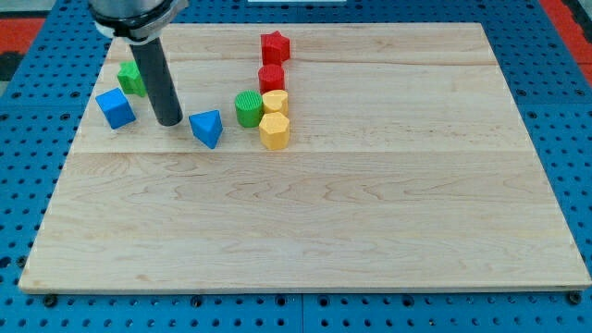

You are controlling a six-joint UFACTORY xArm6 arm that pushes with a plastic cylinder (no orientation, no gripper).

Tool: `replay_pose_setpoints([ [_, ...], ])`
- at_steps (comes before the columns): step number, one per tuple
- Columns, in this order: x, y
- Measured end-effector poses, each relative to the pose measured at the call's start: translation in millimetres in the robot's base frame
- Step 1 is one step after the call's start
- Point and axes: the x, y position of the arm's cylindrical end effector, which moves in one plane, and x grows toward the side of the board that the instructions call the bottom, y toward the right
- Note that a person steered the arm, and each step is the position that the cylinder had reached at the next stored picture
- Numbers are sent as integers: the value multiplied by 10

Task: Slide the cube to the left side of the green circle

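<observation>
My tip (168, 121) stands on the counter (305, 222) between the blue cube (116, 108) and the blue triangle (207, 128). The green circle (248, 108) is right of the triangle. There are no jaws.

The arm is showing only its last stretch here, a rounded dark grey housing (135, 14) cut off by the view's top edge and catching a pale sheen. Out of it is running a straight black rod (157, 79), cylindrical, smooth and slightly glossy, unmarked along its length. My tip (168, 122) is ending blunt, the same black.
</observation>
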Motion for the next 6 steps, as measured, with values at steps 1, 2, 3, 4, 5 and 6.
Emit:
replay_pose_setpoints([
  [1, 107, 426],
  [2, 171, 523],
  [3, 350, 219],
  [4, 645, -306],
  [5, 322, -915],
  [6, -10, -1347],
])
